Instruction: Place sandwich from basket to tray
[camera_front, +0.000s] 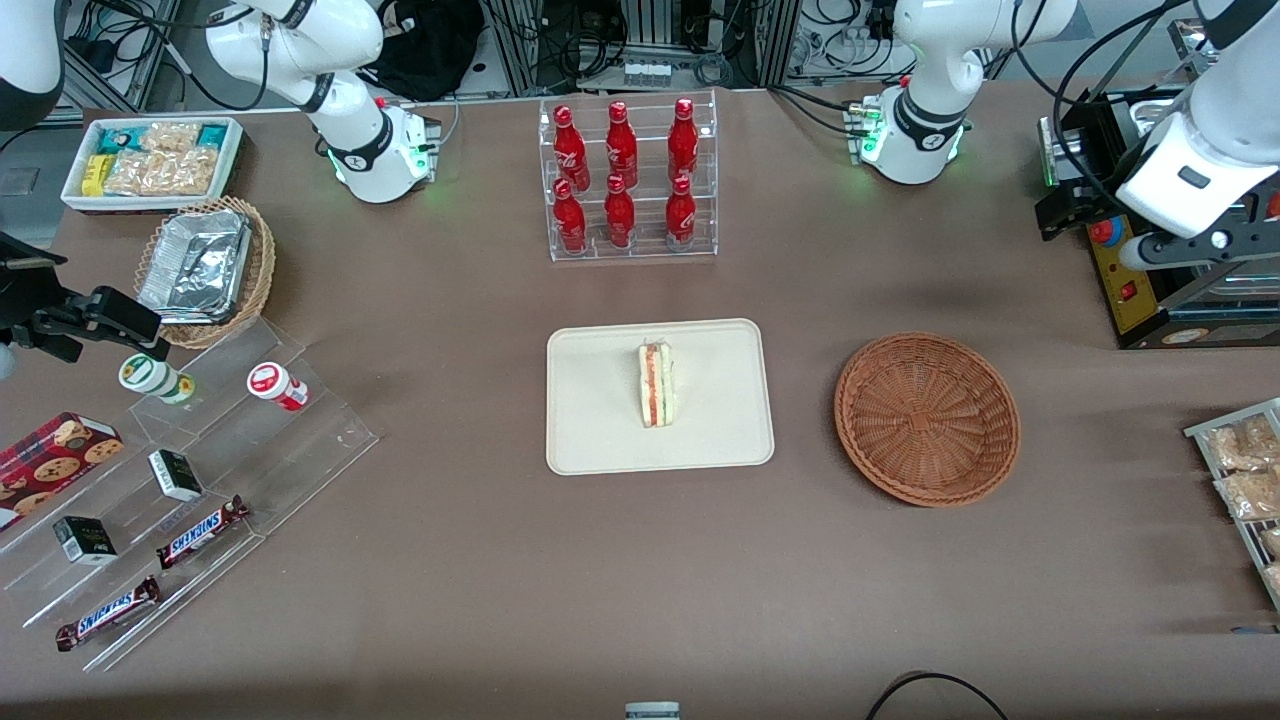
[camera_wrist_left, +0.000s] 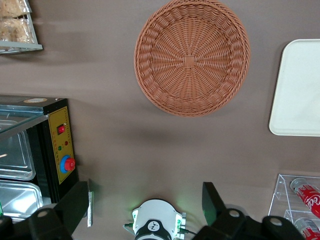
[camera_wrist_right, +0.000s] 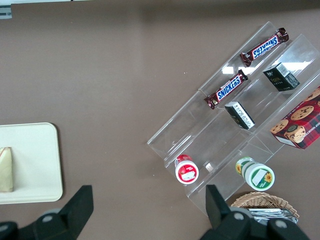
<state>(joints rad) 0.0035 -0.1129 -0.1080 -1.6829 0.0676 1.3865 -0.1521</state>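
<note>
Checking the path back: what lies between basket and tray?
Only bare brown tablecloth between the basket and the tray, per front view; gripper open, raised.

The sandwich (camera_front: 657, 384), a pale wedge showing red, orange and green layers, lies on the cream tray (camera_front: 590, 420) at mid-bench, apparently on its side. The brown wicker basket (camera_front: 927, 418) sits beside the tray, toward the working arm's end. The gripper (camera_wrist_left: 145, 205) hangs above the bench with fingers apart.

rough woven wicker basket (camera_front: 927, 418), smooth matt tray (camera_front: 600, 420), matt brown cloth-like table (camera_front: 640, 580), open black end effector (camera_wrist_left: 147, 205) above.
</note>
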